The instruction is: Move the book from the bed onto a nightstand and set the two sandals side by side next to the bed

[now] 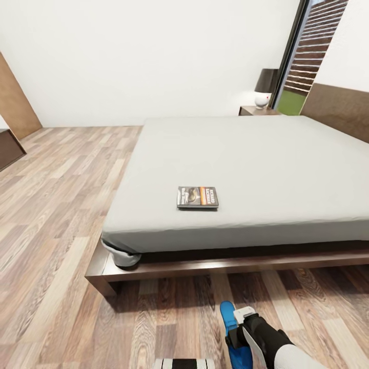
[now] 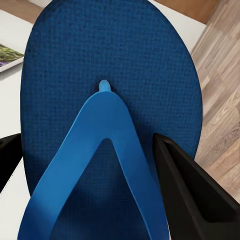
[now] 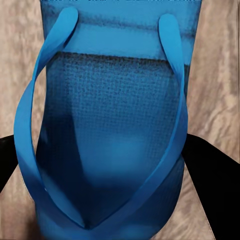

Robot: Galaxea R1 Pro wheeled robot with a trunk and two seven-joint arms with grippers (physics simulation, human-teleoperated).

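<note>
The book (image 1: 198, 197) lies flat on the bed's grey mattress (image 1: 256, 164), near its front edge. At the bottom of the head view my right gripper (image 1: 246, 328) is shut on a blue sandal (image 1: 229, 315), held over the floor just in front of the bed frame (image 1: 205, 264). In the right wrist view that sandal (image 3: 115, 100) sits between the black fingers (image 3: 215, 175) above the wood planks. In the left wrist view my left gripper (image 2: 100, 175) is shut on the other blue sandal (image 2: 110, 50); a corner of a green-and-purple picture shows beside it. A nightstand (image 1: 254, 110) stands at the bed's far side.
A lamp with a dark shade (image 1: 266, 84) stands on the nightstand, next to the tall dark-framed window (image 1: 302, 61). The brown headboard (image 1: 338, 107) is at the right. Wood-plank floor (image 1: 56, 205) stretches left of the bed, with dark furniture (image 1: 7, 146) at the far left.
</note>
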